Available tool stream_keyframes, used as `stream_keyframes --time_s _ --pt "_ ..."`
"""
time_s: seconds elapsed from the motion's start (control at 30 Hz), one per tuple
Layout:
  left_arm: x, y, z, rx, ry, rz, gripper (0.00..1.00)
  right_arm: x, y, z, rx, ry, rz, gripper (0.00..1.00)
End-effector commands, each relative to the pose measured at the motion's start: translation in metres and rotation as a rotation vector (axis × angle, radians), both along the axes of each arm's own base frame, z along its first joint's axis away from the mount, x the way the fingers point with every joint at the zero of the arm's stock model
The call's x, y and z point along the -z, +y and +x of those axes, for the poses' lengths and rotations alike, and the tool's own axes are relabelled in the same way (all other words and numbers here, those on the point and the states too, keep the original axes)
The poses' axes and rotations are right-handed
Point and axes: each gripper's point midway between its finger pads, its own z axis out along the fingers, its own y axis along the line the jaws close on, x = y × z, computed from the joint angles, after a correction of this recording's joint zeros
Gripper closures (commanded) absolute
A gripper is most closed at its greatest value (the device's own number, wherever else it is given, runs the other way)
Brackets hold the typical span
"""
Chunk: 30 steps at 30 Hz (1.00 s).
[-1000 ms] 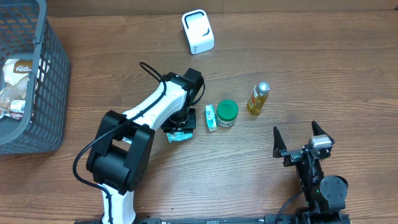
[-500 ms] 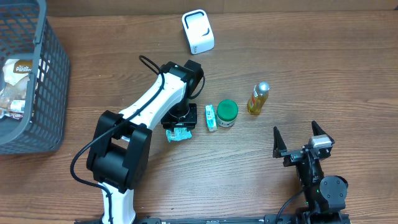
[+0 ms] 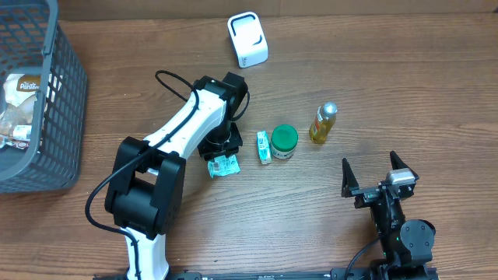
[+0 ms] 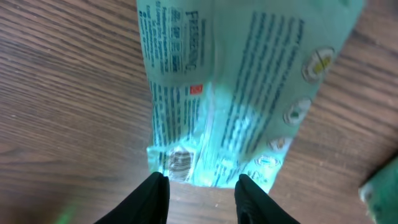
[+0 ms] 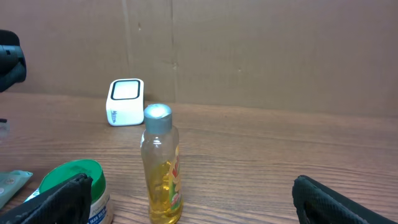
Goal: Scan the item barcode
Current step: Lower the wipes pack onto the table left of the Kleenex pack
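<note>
A teal plastic packet [image 3: 222, 165] with printed text lies flat on the wooden table; in the left wrist view the packet [image 4: 236, 93] fills the upper frame, a barcode-like patch near its lower edge. My left gripper [image 3: 221, 148] hangs right over it, pointing down. Its black fingers [image 4: 152, 199] stand partly apart at the packet's near edge, with bare wood between them and nothing held. The white scanner [image 3: 247, 39] stands at the back. My right gripper [image 3: 379, 175] rests open near the front right, empty.
A green-lidded jar [image 3: 284, 141], a small teal box [image 3: 264, 146] and a yellow bottle [image 3: 323, 123] stand right of the packet. The right wrist view shows that bottle [image 5: 160, 168] and jar [image 5: 74, 180] ahead. A grey basket [image 3: 47, 101] with packets sits at the far left.
My left arm has swung slightly left and back, its jaws narrowing a little. The teal packet has stayed in place. The right arm has not moved.
</note>
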Motion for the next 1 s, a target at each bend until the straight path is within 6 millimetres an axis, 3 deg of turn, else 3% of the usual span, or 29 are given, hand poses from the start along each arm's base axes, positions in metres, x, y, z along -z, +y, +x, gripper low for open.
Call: stream_keyframes --time_s 0.0,0.6,0.97 --pt "0.012 0.006 -0.002 -0.06 0.001 0.039 0.62 0.003 -0.001 0.0 0.002 0.001 -0.002 0.0" --pt "0.024 0.008 -0.015 -0.078 0.025 0.056 0.57 0.003 -0.001 0.0 0.002 0.001 -0.002 0.0" --pt "0.046 0.007 -0.023 -0.08 0.023 0.03 0.55 0.003 -0.001 0.0 0.002 0.0 -0.001 0.0"
